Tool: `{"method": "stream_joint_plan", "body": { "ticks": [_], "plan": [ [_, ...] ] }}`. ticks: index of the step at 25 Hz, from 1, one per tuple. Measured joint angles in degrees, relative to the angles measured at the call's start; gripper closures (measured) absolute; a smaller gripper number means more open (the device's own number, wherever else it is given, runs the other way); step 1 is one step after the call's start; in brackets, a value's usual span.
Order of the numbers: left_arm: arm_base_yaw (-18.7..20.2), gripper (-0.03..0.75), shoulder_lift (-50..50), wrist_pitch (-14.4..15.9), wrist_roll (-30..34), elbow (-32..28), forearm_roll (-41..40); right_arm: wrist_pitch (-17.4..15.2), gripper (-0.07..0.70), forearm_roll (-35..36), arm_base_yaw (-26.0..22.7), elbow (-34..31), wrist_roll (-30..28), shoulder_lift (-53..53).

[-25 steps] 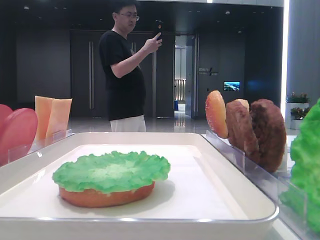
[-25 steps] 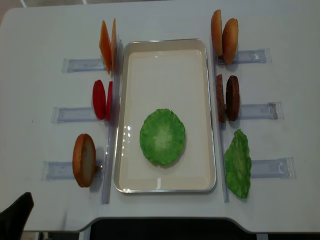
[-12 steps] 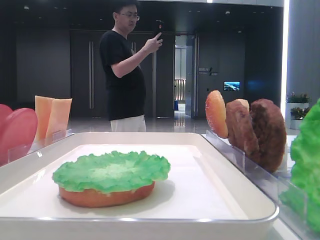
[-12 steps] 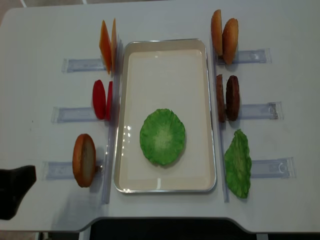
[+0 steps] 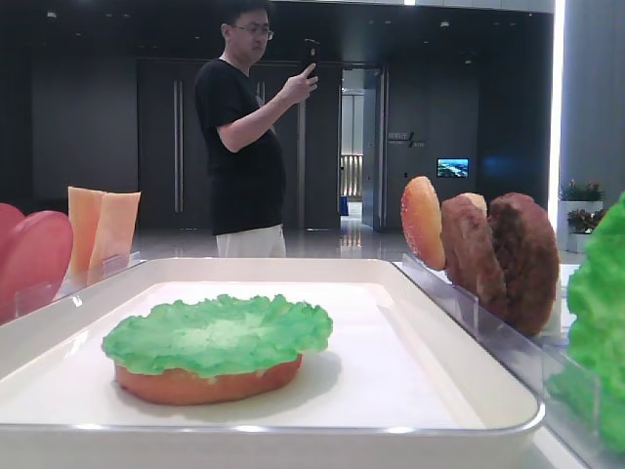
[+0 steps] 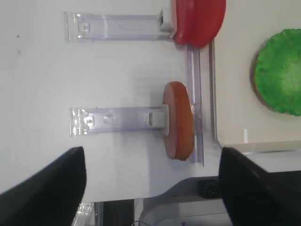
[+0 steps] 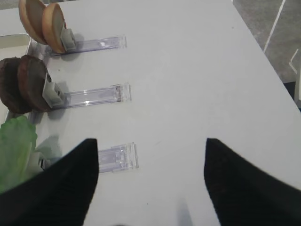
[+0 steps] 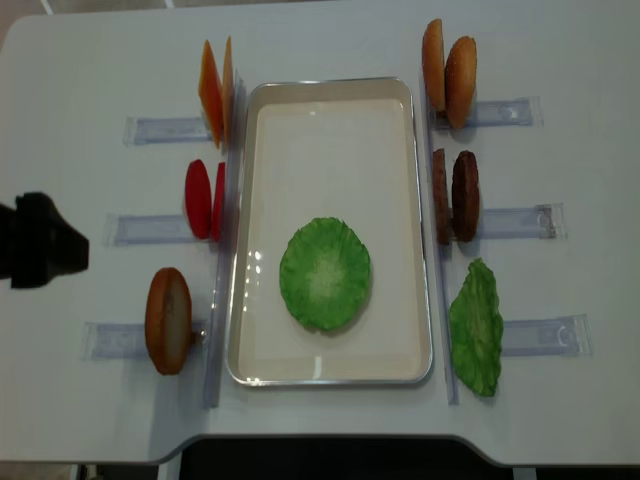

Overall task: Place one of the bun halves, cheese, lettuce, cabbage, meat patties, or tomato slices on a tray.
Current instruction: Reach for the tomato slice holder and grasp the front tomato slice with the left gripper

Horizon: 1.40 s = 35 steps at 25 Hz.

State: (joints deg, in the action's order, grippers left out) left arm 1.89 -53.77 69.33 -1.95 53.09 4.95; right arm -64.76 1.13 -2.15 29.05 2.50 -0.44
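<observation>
The white tray (image 8: 330, 150) lies mid-table with a green lettuce (image 8: 324, 274) leaf on a bun half (image 5: 210, 383). Left of the tray stand the cheese (image 8: 215, 90), tomato slices (image 8: 204, 198) and one bun half (image 8: 168, 320). On its right stand two bun halves (image 8: 447, 72), meat patties (image 8: 455, 195) and another lettuce (image 8: 475, 325) leaf. My left gripper (image 6: 151, 150) is open and empty, above the table left of the bun half (image 6: 178, 120). My right gripper (image 7: 150, 141) is open and empty out of the overhead camera's view.
Clear plastic rails (image 8: 150, 130) hold the food upright on both sides of the tray. The left arm's dark body (image 8: 38, 254) hangs at the table's left edge. A person (image 5: 244, 137) stands beyond the table's far end. The table's front edge (image 8: 320, 440) is close.
The left arm has moved from the front-left corner away along the left edge, to about level with the tomato slices. Its jaws stay open. The food has not moved.
</observation>
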Motion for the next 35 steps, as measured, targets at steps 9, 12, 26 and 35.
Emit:
{"method": "stream_joint_plan", "body": {
  "ticks": [9, 12, 26, 35],
  "plan": [
    [0.0, 0.033, -15.4, 1.6, 0.0, 13.8, -3.9, 0.0, 0.174, 0.0, 0.0, 0.0, 0.0, 0.0],
    [0.0, 0.034, -19.4, 1.6, 0.0, 17.1, -5.0, 0.0, 0.174, 0.0, 0.0, 0.0, 0.0, 0.0],
    [0.0, 0.034, -29.9, 1.6, -1.7, 21.9, -5.0, 0.0, 0.174, 0.0, 0.0, 0.0, 0.0, 0.0],
    [11.5, 0.045, -33.9, 1.5, -8.5, 22.5, -11.5, 0.0, 0.174, 0.0, 0.0, 0.0, 0.0, 0.0]
  ]
}}
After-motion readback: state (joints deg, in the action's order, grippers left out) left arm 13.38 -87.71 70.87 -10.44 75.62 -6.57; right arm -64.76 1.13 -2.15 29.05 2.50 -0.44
